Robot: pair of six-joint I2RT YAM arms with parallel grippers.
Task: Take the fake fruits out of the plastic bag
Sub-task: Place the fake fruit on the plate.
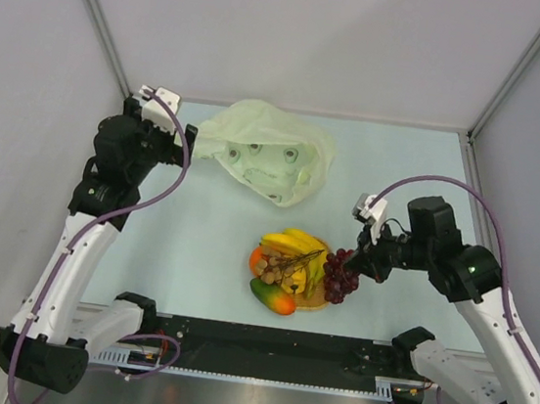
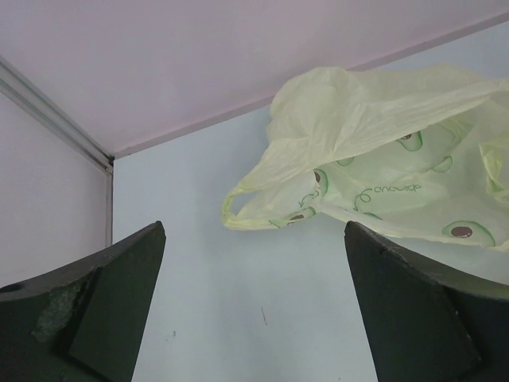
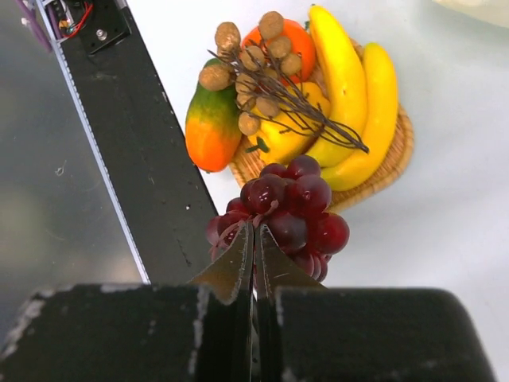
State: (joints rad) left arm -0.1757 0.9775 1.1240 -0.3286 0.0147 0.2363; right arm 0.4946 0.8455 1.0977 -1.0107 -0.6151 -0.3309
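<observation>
Here, the grapes [image 3: 286, 215] are pinched in the closed right gripper [image 3: 254, 239] beside the other fruits [image 3: 346, 79] on the woven mat [image 3: 402, 147]. The left gripper [image 2: 254, 239] is held wide open, empty, near the plastic bag [image 2: 374, 151].

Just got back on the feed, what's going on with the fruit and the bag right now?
The right end effector is shut on the dark grapes, right at the edge of the woven mat. The bananas, orange, mango and nut cluster are already piled on the mat. The left end effector is open and empty, facing the plastic bag, which lies crumpled farther back. No fruit shows in it.
</observation>
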